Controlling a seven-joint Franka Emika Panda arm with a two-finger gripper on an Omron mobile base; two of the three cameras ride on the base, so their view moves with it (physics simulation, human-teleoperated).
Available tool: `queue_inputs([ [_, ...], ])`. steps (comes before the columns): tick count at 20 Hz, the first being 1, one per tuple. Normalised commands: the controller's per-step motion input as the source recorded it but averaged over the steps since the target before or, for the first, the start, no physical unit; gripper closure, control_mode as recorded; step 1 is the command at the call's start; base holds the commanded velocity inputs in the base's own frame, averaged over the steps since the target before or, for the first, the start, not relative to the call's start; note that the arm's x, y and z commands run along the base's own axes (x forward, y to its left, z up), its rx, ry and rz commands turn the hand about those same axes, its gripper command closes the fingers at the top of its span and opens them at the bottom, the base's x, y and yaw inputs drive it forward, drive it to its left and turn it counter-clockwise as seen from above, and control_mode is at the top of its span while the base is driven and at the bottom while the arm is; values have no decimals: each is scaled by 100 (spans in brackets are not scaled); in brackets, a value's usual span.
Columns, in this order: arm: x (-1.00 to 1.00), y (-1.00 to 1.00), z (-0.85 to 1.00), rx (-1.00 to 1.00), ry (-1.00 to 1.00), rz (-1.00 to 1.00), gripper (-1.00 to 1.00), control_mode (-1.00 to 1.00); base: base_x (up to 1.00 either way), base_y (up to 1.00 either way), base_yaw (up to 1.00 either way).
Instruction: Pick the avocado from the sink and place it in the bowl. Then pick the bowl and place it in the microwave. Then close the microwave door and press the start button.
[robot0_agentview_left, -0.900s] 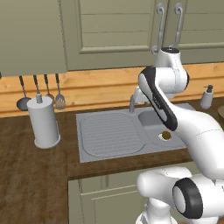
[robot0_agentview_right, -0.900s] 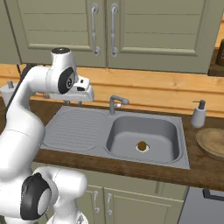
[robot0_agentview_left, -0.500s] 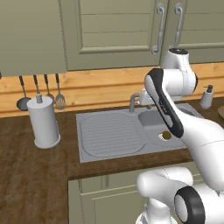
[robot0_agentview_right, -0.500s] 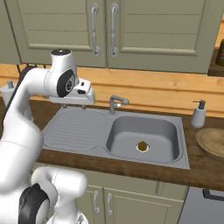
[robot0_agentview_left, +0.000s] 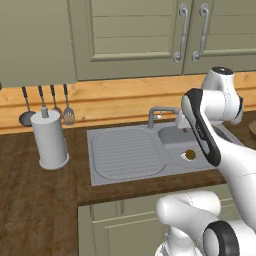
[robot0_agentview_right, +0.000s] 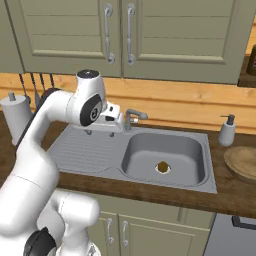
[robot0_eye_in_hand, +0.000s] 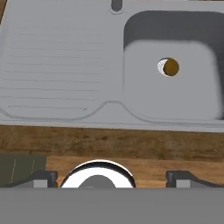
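The small dark avocado (robot0_eye_in_hand: 171, 67) lies on the drain at the bottom of the basin (robot0_agentview_right: 162, 166) (robot0_agentview_left: 190, 154). The grey steel sink (robot0_eye_in_hand: 57, 65) has a ribbed drainboard (robot0_agentview_right: 90, 150) (robot0_agentview_left: 125, 152) on the left and a curved faucet (robot0_agentview_right: 132, 117). My gripper (robot0_agentview_right: 111, 123) hangs above the inner end of the drainboard, beside the faucet and left of the basin. Its jaws stand open and hold nothing, with the fingertips (robot0_eye_in_hand: 43, 177) far apart at the bottom of the hand view. The brown wooden bowl (robot0_agentview_right: 242, 162) sits on the counter right of the sink. The microwave and its door are out of view.
A white paper towel roll stands on the dark wooden counter left of the sink, under hanging utensils (robot0_agentview_left: 45, 102). A soap dispenser (robot0_agentview_right: 227, 131) stands behind the bowl. Beige cabinet doors (robot0_agentview_right: 120, 35) hang overhead. A dark appliance top (robot0_agentview_right: 235, 235) sits at lower right.
The arm has swung to the right and a little lower, carrying the open gripper towards the faucet and basin. The avocado has not moved.
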Motion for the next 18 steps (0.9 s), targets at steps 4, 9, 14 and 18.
queue_inputs([
  [4,0,-76,-34,0,3,-1,-100,-100,0,0,0],
  [9,0,-74,-43,0,3,-1,-100,-100,0,0,0],
  [14,4,-68,-40,0,0,0,-100,-100,0,0,0],
  [18,28,-65,-38,2,0,0,-100,-100,0,0,0],
])
